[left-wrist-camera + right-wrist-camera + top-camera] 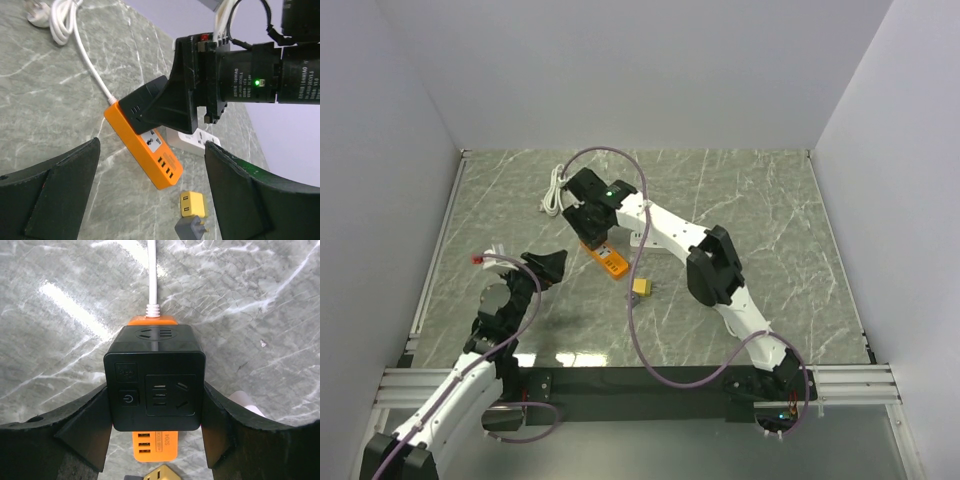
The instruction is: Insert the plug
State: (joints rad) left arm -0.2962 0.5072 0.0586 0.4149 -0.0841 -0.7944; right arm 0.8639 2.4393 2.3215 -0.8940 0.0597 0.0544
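An orange power strip point(611, 263) with a white cord lies mid-table; it also shows in the left wrist view point(159, 162) and the right wrist view point(152, 449). My right gripper point(592, 230) is shut on a black cube plug adapter point(155, 385), holding it by its sides against the strip's cord end point(141, 106). I cannot tell how deep it sits. My left gripper point(546, 268) is open and empty, hovering left of the strip, its fingers point(60, 185) framing the strip from a distance.
A yellow USB charger point(642, 287) and a grey plug point(192, 230) lie just beyond the strip's free end. A white power strip point(200, 141) lies behind the orange one. The coiled white cord and its plug point(556, 190) lie at the back left.
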